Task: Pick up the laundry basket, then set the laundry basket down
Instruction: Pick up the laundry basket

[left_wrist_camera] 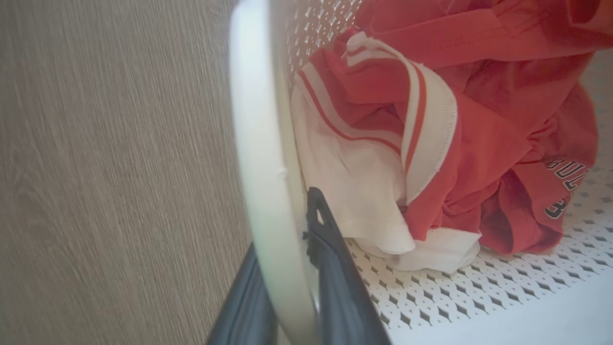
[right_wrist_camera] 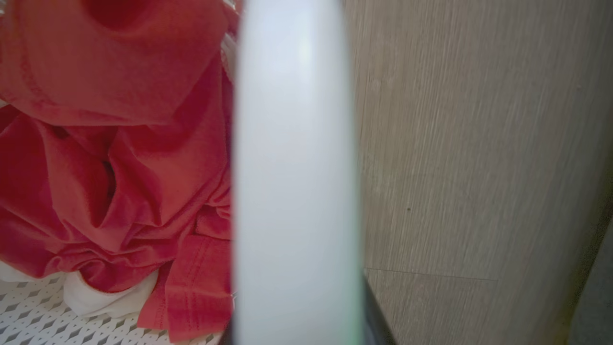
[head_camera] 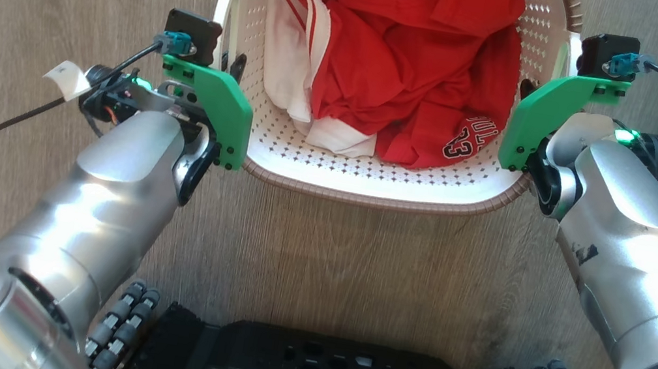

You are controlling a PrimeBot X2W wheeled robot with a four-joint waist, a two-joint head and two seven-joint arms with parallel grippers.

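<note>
The left arm (head_camera: 106,175) and right arm (head_camera: 622,211) reach forward, one on each side of the laundry basket (head_camera: 369,181). The left gripper (left_wrist_camera: 283,220) is clamped on the basket's left handle (left_wrist_camera: 261,143) — one dark finger inside the basket, one outside. The right gripper (right_wrist_camera: 301,333) hugs the right handle (right_wrist_camera: 297,143) the same way. Red and white clothes (head_camera: 402,57) lie in the basket. It is over the wooden floor (head_camera: 324,256) — the robot's black base (head_camera: 333,363) is near its close edge.
</note>
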